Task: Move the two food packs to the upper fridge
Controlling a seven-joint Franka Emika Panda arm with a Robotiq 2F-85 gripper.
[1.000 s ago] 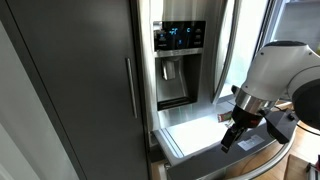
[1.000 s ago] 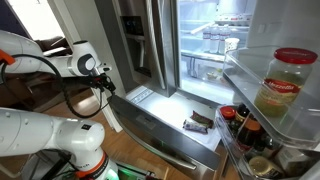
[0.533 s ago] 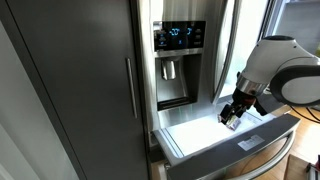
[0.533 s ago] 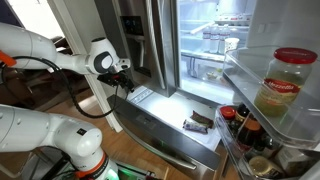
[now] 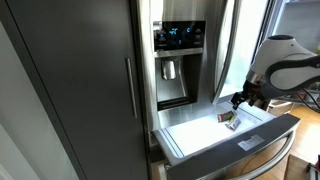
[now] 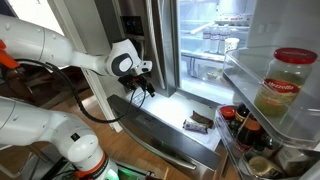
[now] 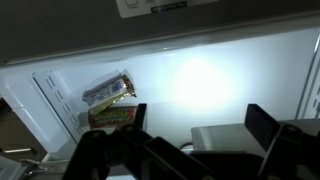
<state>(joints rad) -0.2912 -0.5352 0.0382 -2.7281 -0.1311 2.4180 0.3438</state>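
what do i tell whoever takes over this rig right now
The gripper is open and empty, over the pulled-out drawer, touching neither pack.
The darker pack and the paler pack lie side by side on the drawer's white floor, near one end.
The upper fridge has one door open, with its shelves in view.
Done: nothing has been moved.
Left: grasp each pack and set it on a shelf of the upper fridge.

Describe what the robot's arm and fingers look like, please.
The arm is glossy white, built of rounded tubular segments. A thin black cable loops beneath it. The gripper is black, ending in dark, blocky fingers.
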